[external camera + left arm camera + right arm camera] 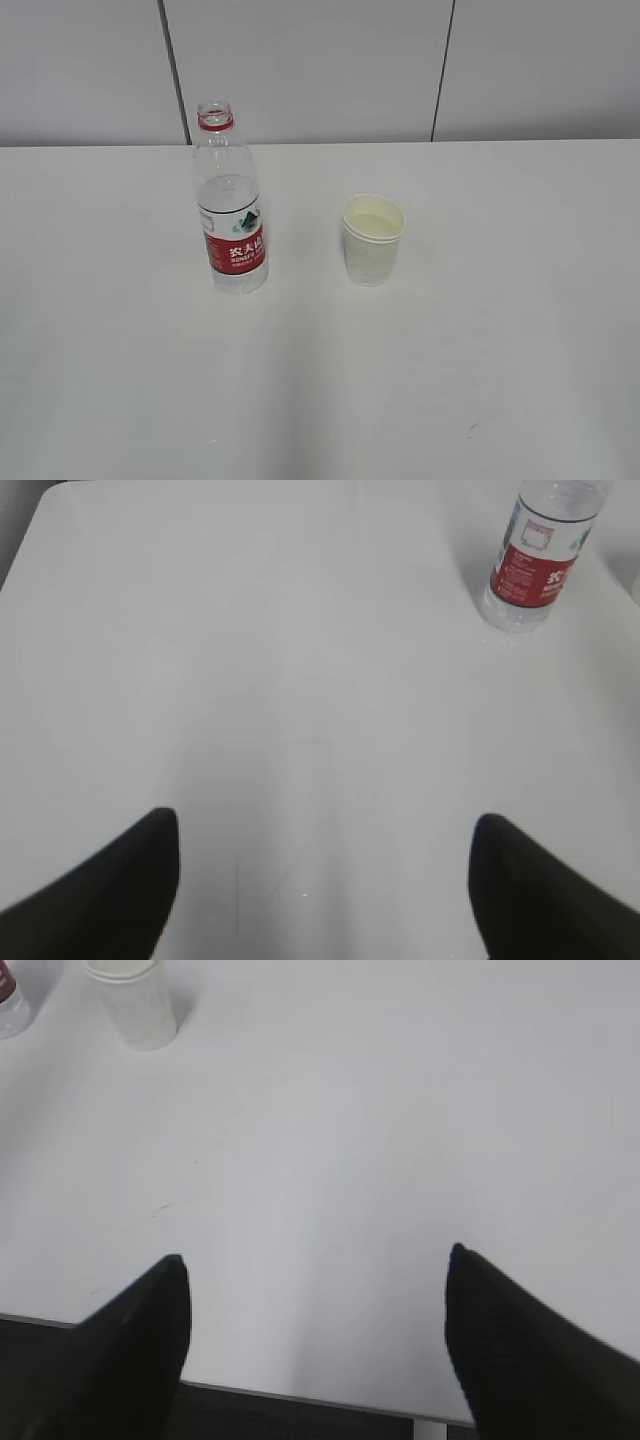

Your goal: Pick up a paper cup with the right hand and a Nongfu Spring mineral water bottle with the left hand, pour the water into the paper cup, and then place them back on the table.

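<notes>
With both black tools spread empty, your clear red-labelled bottle [230,205] and small white paper cup [373,240] at its 3 o'clock stand ungrasped; everything remains.

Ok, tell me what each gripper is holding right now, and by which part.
Nothing. The left gripper and right gripper are both open and empty; the bottle and cup stand untouched on the table.
</notes>
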Controlling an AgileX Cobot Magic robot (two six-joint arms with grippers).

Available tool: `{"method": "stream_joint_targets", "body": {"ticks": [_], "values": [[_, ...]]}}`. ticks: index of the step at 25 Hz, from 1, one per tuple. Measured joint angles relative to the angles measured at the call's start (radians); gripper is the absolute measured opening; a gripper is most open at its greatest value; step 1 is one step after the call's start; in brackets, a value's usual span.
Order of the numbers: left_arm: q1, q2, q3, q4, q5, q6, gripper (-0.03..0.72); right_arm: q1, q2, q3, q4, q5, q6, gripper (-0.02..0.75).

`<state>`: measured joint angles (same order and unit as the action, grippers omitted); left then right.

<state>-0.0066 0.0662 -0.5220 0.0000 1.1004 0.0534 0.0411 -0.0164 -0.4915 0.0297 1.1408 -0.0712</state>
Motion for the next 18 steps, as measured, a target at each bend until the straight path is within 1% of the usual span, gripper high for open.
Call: {"method": "stream_joint_targets", "body": {"ticks": [11, 18], "values": [[0.0, -0.069, 0.0, 0.0, 0.004, -0.001, 0.545, 0.0, 0.0, 0.0, 0.0, 0.0, 0.0, 0.588], [0.0, -0.071, 0.0, 0.0, 0.004, -0.002, 0.545, 0.0, 0.0, 0.0, 0.0, 0.002, 0.0, 0.588]]}}
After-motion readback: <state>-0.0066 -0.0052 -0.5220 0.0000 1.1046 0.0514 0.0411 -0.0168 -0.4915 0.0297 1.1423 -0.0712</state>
